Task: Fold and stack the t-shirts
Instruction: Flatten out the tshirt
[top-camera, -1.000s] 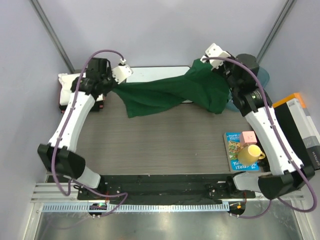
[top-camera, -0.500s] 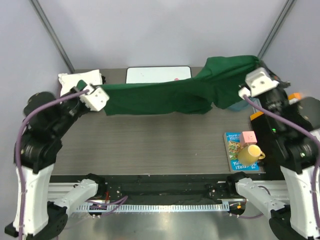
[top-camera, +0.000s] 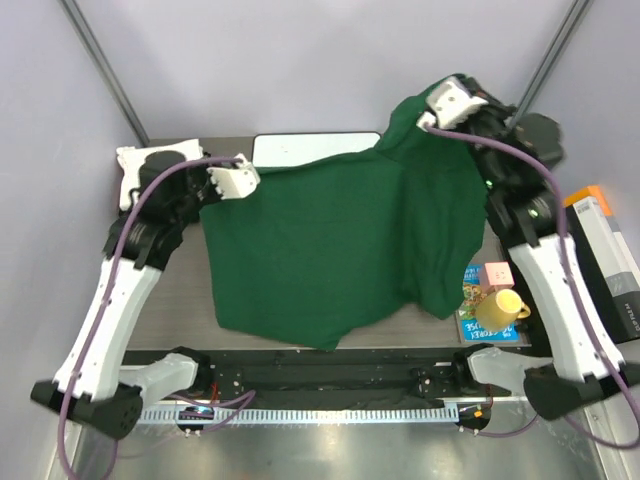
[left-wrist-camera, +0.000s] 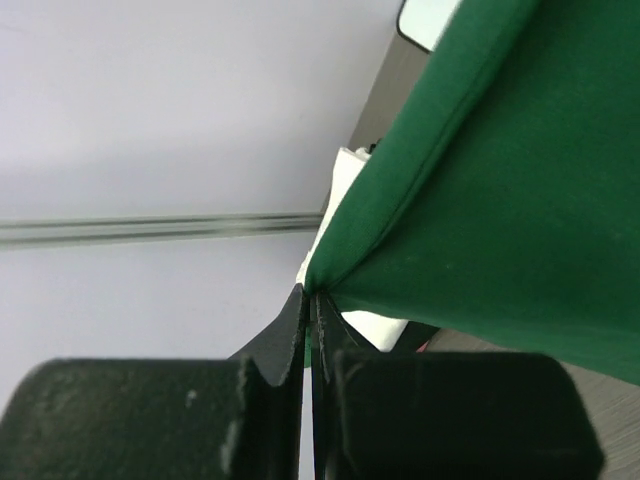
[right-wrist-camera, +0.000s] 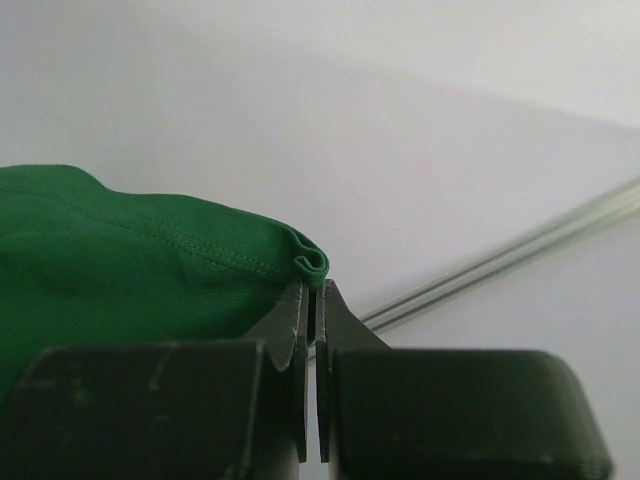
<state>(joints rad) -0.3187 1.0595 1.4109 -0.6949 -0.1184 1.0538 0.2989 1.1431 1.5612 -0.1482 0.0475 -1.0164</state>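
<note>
The dark green t-shirt (top-camera: 340, 240) hangs spread out in the air between my two grippers, its lower edge near the table's front. My left gripper (top-camera: 215, 182) is shut on its left top corner; in the left wrist view (left-wrist-camera: 312, 292) the cloth (left-wrist-camera: 500, 180) runs from the jaw tips. My right gripper (top-camera: 425, 118) is shut on the right top corner, held higher; in the right wrist view (right-wrist-camera: 312, 285) a rolled hem (right-wrist-camera: 150, 250) sits in the tips. A folded white shirt (top-camera: 150, 160) lies at the back left, also in the left wrist view (left-wrist-camera: 345, 180). A black shirt is in view under the white one.
A flat white board (top-camera: 300, 148) lies at the back, partly behind the shirt. At the right are a picture book (top-camera: 478, 305), a pink block (top-camera: 497, 274), a yellow cup (top-camera: 498, 308) and a black and orange box (top-camera: 600, 250).
Both grippers rose and swung; the shirt went from a bunched strip stretched across the back to a wide sheet hanging open down to the table's front.
</note>
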